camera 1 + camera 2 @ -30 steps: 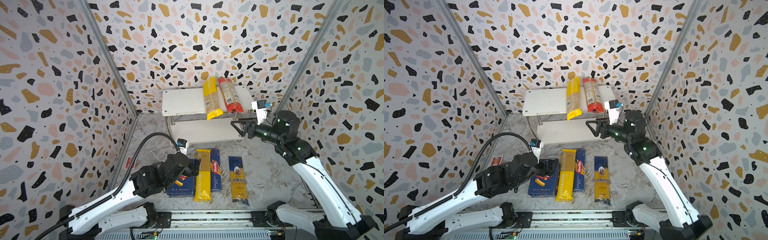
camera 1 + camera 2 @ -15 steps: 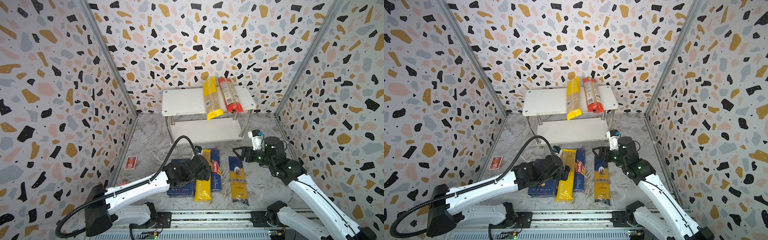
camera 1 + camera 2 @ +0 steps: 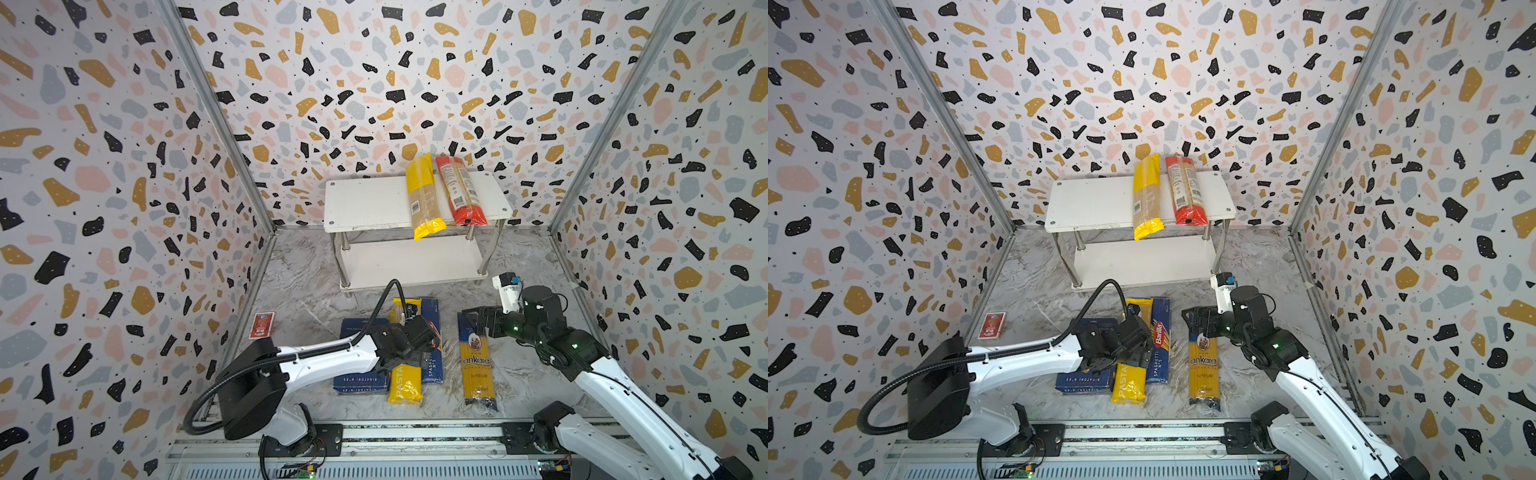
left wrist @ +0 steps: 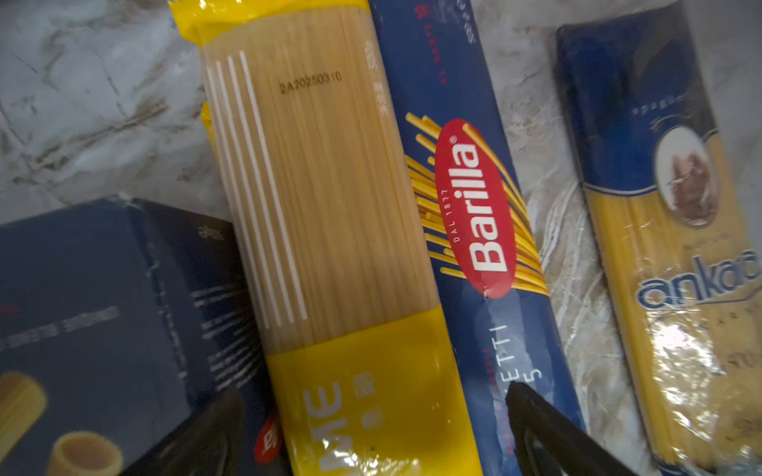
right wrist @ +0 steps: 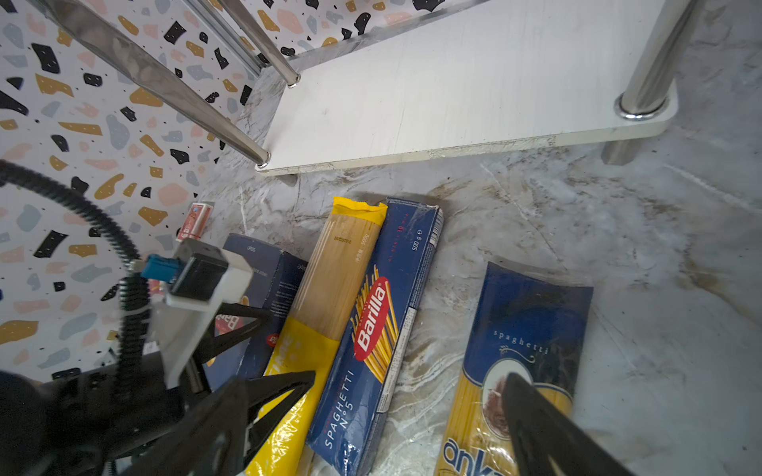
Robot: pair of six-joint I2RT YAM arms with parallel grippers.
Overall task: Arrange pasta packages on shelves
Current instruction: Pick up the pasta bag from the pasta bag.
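Nearest, in front of the shelves (image 3: 365,203), the left arm lies across the floor packs. In both top views it covers the middle of the wide Barilla box (image 3: 359,380) and of the floor yellow bag (image 3: 405,382), and it partly hides the left gripper (image 4: 373,391). Both wrist views show that gripper. Its fingers are spread wide, one over the wide box and one over the narrow Barilla box (image 4: 474,206), with the yellow bag between them and nothing gripped. A yellow sliver shows at that bag's edge; whether it is another bag cannot be told.

The right gripper (image 3: 478,322) hangs over the blue end of the ankara bag (image 3: 478,365), the end nearer the shelves. The right wrist view shows its fingers well apart and empty, and cuts off the bag's other end.

A small red pack (image 3: 262,325) lies by the wall on the left arm's side, short of the shelves.

Farthest, on the shelves' top board, the shelf yellow bag (image 3: 422,195) and the red-orange bag (image 3: 459,191) lie side by side toward the right arm's end. The yellow one overhangs the front edge. Only the top views show them; the right wrist view reaches just the lower board (image 5: 453,90).
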